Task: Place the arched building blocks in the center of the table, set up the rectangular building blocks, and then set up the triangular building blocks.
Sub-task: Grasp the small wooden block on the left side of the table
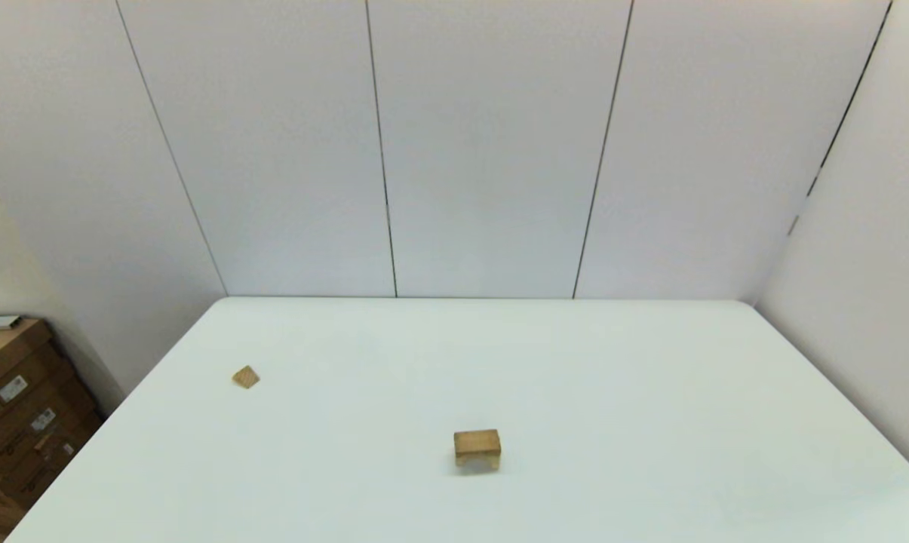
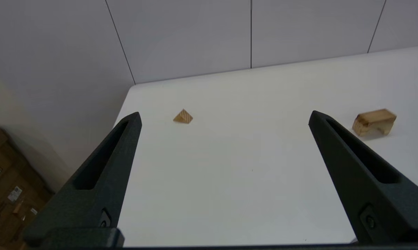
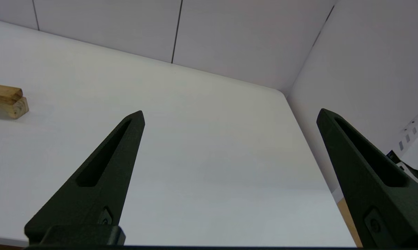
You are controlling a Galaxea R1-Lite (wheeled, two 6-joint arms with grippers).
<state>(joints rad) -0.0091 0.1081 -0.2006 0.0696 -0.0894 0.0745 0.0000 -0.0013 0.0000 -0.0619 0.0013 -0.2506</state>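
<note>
Resting mid-table (image 1: pixel 650 392), the arched block (image 1: pixel 477 446) has the triangular wedge (image 1: pixel 246 377) well left; left gripper (image 2: pixel 224 116) and right gripper (image 3: pixel 229 114) hover spread, empty.

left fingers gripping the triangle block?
No. The left gripper is open and empty; the triangle block sits on the table beyond it.
</note>
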